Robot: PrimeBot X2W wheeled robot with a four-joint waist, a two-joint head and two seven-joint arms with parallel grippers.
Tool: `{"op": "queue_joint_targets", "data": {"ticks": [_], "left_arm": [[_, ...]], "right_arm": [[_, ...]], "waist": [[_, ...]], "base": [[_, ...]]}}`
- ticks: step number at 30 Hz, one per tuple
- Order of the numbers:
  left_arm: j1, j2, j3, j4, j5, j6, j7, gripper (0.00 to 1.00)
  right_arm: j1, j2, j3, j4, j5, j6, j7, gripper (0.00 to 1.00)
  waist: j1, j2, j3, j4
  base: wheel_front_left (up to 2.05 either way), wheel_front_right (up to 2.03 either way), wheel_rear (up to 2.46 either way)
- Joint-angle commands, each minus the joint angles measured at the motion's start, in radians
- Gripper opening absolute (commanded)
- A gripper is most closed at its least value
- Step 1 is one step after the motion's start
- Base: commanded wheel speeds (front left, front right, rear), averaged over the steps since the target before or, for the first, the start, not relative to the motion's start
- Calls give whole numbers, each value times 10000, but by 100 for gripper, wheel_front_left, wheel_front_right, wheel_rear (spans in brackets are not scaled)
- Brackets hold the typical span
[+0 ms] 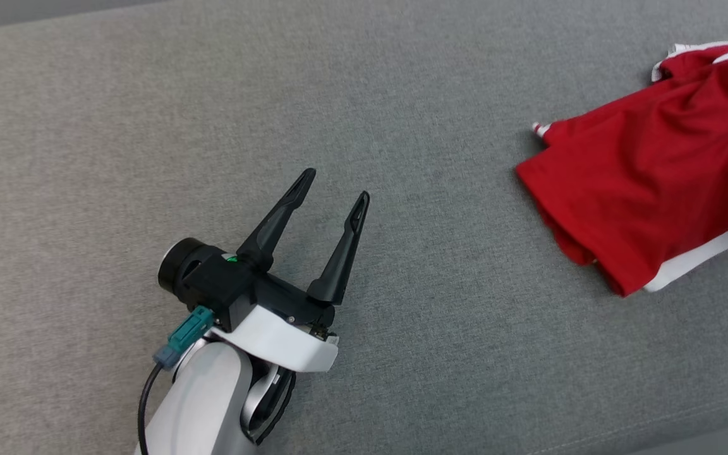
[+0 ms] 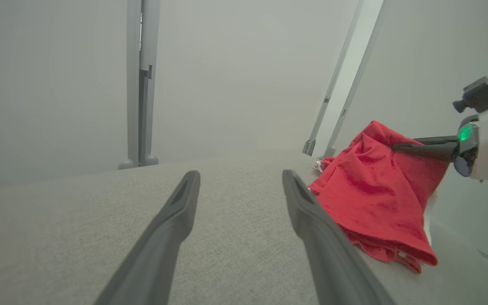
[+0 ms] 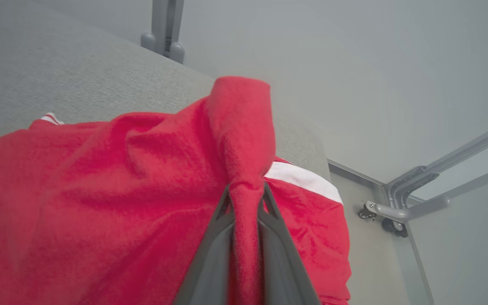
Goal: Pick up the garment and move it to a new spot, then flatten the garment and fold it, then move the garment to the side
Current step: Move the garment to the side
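Note:
A red garment (image 1: 648,183) with white trim lies bunched at the right side of the grey cloth surface (image 1: 149,95). My right gripper (image 3: 246,190) is shut on a raised fold of the garment (image 3: 100,190), and the pinched cloth stands up between the fingers. The left wrist view shows that same gripper (image 2: 396,146) reaching in from the right at the top of the garment (image 2: 375,186). My left gripper (image 1: 337,186) is moving well above bare surface well to the garment's left. It is open, with nothing between its fingers (image 2: 172,220).
The grey surface ends close behind the garment, at a corner (image 3: 311,152). Beyond it are a pale floor and metal frame legs with casters (image 3: 400,212). An upright grey post (image 2: 140,84) stands past the far edge. The front edge (image 1: 718,430) runs at lower right.

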Motion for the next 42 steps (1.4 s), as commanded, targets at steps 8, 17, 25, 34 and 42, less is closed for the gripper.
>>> {"op": "queue_joint_targets", "data": {"ticks": [8,17,25,34,42], "left_arm": [[-836,78,-312,118,163,-9,-30,100],[-1222,422,-468,276,292,-4,4,100],[-1366,577,-436,331,278,11,50,100],[-1373,643,-624,326,165,40,68,100],[-1209,334,-550,133,33,34,50,100]], "right_arm": [[-878,-1149,-1098,363,105,-3,-151,0],[-1468,-1383,-1894,1334,181,-5,-166,0],[-1838,-1119,-1898,2302,-40,-3,-166,0],[-2114,-722,-2235,4264,42,-3,-132,100],[-2431,-462,-2132,4578,-191,-3,-158,100]], "waist": [[0,0,1727,-568],[0,0,2672,-288],[0,0,3252,87],[0,0,3510,590],[0,0,2727,725]], "base": [[0,0,0],[0,0,0],[0,0,0],[0,0,0],[0,0,0]]}}
